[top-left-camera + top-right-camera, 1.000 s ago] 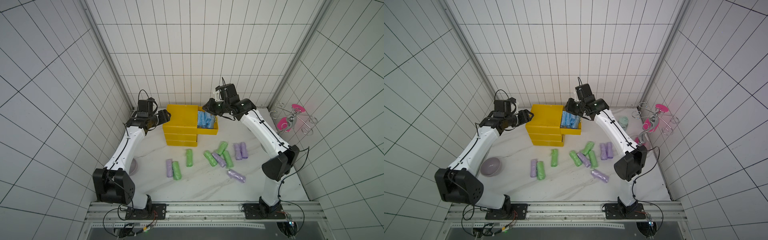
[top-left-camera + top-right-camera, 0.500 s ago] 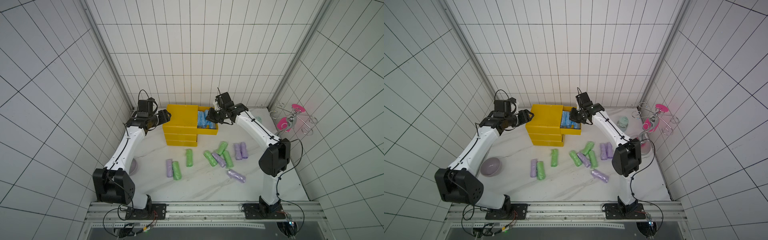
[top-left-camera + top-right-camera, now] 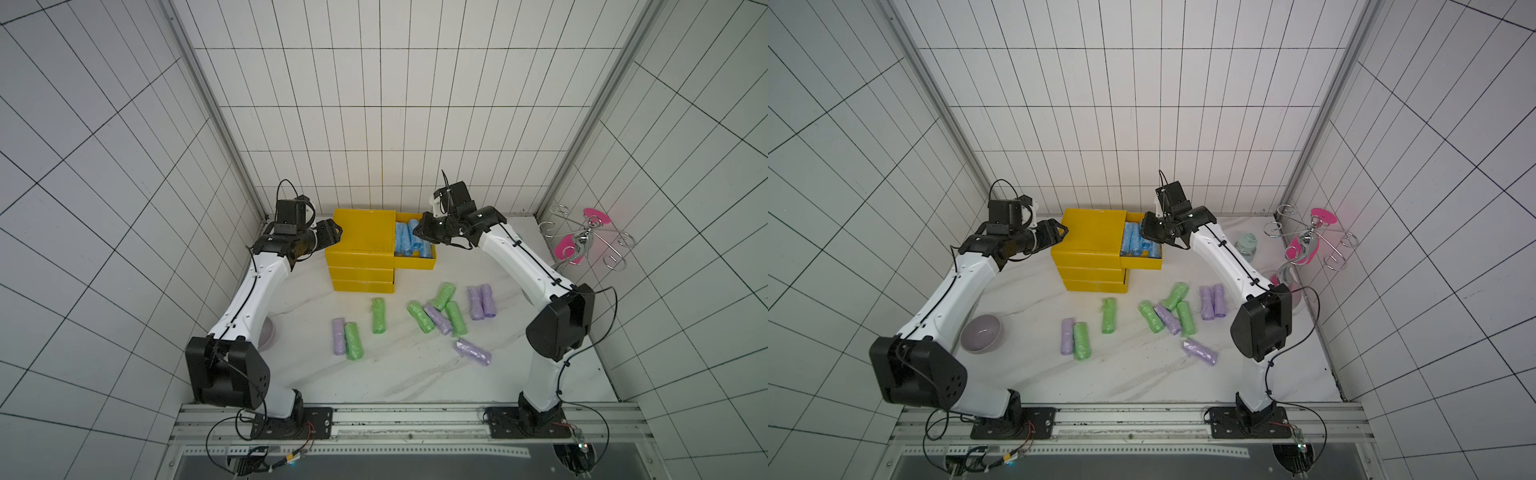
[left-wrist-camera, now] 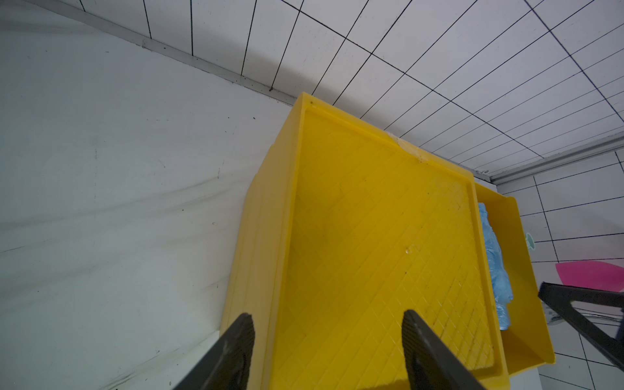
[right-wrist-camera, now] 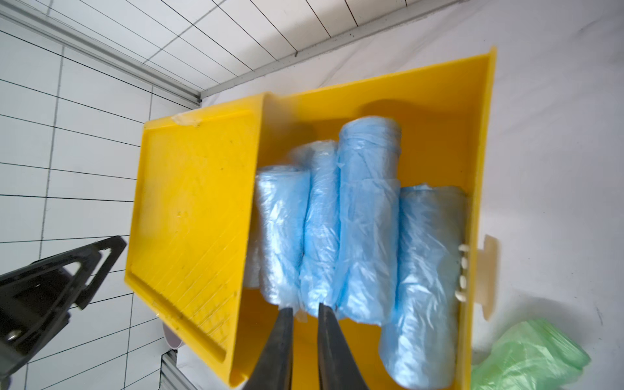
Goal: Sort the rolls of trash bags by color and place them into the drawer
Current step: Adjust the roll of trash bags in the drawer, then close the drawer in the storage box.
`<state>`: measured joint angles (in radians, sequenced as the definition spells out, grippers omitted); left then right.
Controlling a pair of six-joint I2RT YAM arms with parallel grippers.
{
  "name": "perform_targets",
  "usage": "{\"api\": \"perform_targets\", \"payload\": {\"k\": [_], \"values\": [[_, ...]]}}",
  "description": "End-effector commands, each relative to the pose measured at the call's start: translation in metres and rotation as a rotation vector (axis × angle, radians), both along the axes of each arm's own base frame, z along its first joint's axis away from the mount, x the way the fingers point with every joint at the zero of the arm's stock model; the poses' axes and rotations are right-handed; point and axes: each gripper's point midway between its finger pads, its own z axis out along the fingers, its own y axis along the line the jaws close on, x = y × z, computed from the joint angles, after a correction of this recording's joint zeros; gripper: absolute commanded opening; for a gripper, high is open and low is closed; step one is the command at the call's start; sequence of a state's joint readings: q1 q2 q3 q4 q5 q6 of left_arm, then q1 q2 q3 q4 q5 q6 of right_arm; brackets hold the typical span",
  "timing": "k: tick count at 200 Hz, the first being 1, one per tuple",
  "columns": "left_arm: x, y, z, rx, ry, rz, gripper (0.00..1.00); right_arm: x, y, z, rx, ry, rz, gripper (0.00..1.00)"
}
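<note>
Top drawer (image 3: 415,262) of yellow cabinet (image 3: 361,232) is pulled out, upper centre in both top views. Blue rolls (image 5: 364,219) lie packed side by side inside. R gripper (image 5: 304,308) is over the drawer, fingers nearly together w/ a thin gap, tips at the rolls' ends; can't tell if film is nipped. L gripper (image 4: 326,314) is at cabinet's left top edge, fingers wide apart, gripping nothing. Five green rolls (image 3: 378,316) + five purple rolls (image 3: 475,302) lie loose on the marble table (image 3: 395,382), mid-frame below cabinet.

Marble tabletop (image 3: 395,382) bears yellow drawer cabinet (image 3: 361,266), green rolls (image 3: 378,316), purple rolls (image 3: 473,352), bowl (image 3: 982,333).
</note>
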<state>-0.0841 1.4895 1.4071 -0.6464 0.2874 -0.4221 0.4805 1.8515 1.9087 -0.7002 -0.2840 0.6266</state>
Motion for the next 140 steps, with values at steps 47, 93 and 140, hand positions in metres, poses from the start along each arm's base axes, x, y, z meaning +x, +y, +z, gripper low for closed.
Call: {"api": "perform_targets", "payload": {"k": [47,93,140], "values": [[0.005,-0.001,0.003,-0.008,-0.014,-0.009,0.69,0.003,-0.094,-0.013,-0.207,0.005,-0.121,0.17],[0.007,0.000,-0.007,0.007,0.006,-0.006,0.69,0.008,-0.103,-0.067,-0.225,0.118,-0.093,0.17],[0.011,0.002,-0.030,0.032,0.053,-0.003,0.65,0.014,-0.087,-0.090,-0.174,0.163,-0.067,0.17]]}}
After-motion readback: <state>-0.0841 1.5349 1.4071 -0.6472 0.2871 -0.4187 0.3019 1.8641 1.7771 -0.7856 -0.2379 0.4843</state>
